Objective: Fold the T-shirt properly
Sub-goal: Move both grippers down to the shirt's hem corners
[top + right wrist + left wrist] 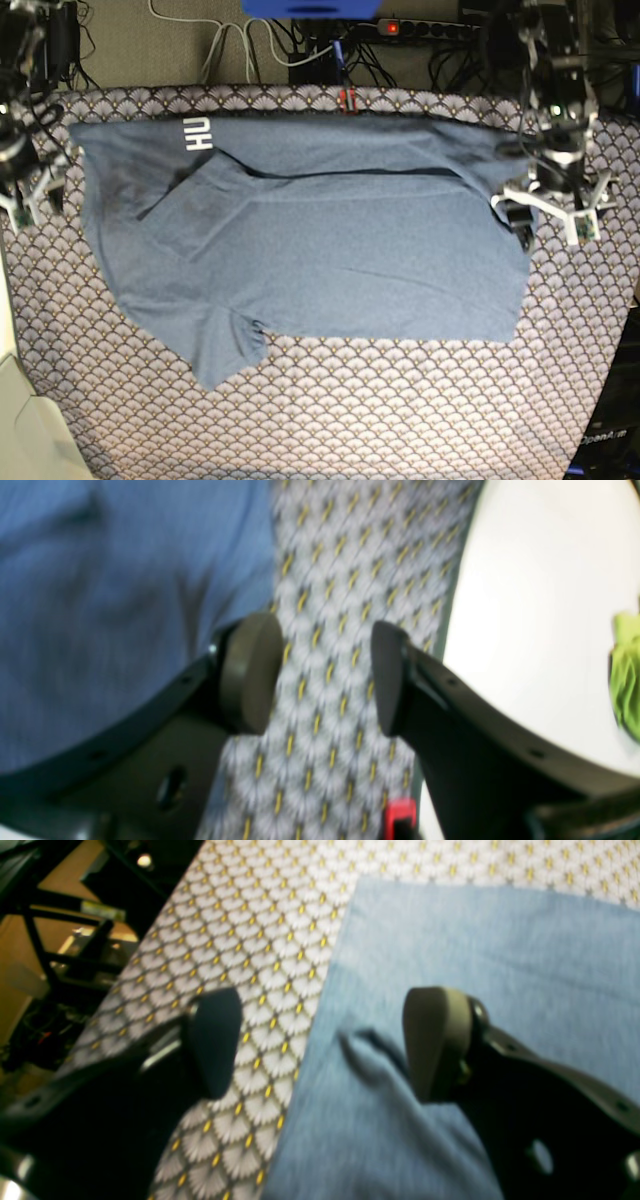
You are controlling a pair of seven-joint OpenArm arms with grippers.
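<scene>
The slate-blue T-shirt (pixel 330 240) lies spread across the table, its top part folded down, with white letters near its back left corner. One sleeve points toward the front left. My left gripper (pixel 548 215) hovers at the shirt's right edge. In the left wrist view that gripper (pixel 325 1045) is open, one finger (pixel 435 1040) over the T-shirt (pixel 475 955) and the other over the covering. My right gripper (pixel 30 195) sits just off the shirt's left edge. Its wrist view shows the gripper (pixel 320 675) open and empty above the patterned covering, with the T-shirt (pixel 110 605) to its left.
The grey fan-patterned table covering (pixel 400 420) reaches beyond the shirt on all sides. Cables and a power strip (pixel 420 25) run behind the table. A white surface (pixel 540 605) with a green cloth (pixel 625 675) lies past the table edge. A red item (pixel 399 815) shows low down.
</scene>
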